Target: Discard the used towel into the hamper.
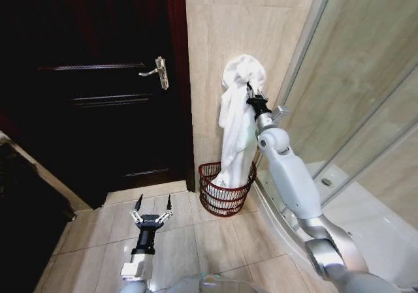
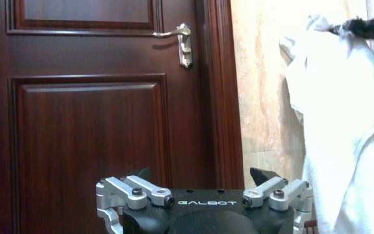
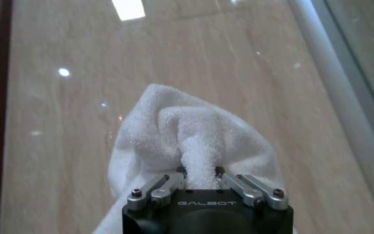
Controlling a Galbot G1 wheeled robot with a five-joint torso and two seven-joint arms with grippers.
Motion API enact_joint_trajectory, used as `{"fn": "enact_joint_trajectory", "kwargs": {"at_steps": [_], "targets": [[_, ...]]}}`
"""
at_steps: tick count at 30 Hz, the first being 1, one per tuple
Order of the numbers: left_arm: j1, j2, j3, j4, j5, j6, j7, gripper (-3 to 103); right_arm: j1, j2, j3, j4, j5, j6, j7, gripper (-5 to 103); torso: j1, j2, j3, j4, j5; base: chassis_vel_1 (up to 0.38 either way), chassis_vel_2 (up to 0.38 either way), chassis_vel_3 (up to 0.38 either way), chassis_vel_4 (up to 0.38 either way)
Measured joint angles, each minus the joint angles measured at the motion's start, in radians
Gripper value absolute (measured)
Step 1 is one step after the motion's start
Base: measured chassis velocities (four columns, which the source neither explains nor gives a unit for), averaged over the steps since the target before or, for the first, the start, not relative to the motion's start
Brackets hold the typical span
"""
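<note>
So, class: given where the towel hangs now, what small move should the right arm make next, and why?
Probably lower straight down. The right tool is shut on the towel, whose bottom end already dips into the hamper; most still hangs above the rim. The left tool waits open, low.

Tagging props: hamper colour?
Dark red openwork hamper, clearest in the head view, below the white towel.
</note>
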Motion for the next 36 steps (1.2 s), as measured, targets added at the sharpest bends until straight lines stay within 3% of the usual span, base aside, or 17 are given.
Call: {"fn": "enact_joint_trajectory", "kwargs": {"at_steps": [5,16,36], "targets": [[0.006,0.000,0.006,-0.001,0.005,0.000,-0.001,100,-0.058,-0.007,0.020,0.004,0.005,0.000,-0.012,16,-0.004,-0.009,-0.005,-0.0003,0.0001,0.000,0.000,0.000,0.000],[-0.009,0.000,0.001,0.000,-0.012,0.018,-0.002,100,-0.104,0.049,0.029,-0.050,0.013,0.029,-0.017,16,-0.024,-0.059,-0.035,0.0001,0.0000,0.000,0.000,0.000,0.000],[-0.010,0.000,0.009,0.028,-0.010,0.020,-0.007,100,-0.250,0.056,0.065,-0.008,-0.016,0.037,-0.043,16,-0.054,-0.142,-0.087,-0.0001,0.0001,0.000,0.000,0.000,0.000]]}}
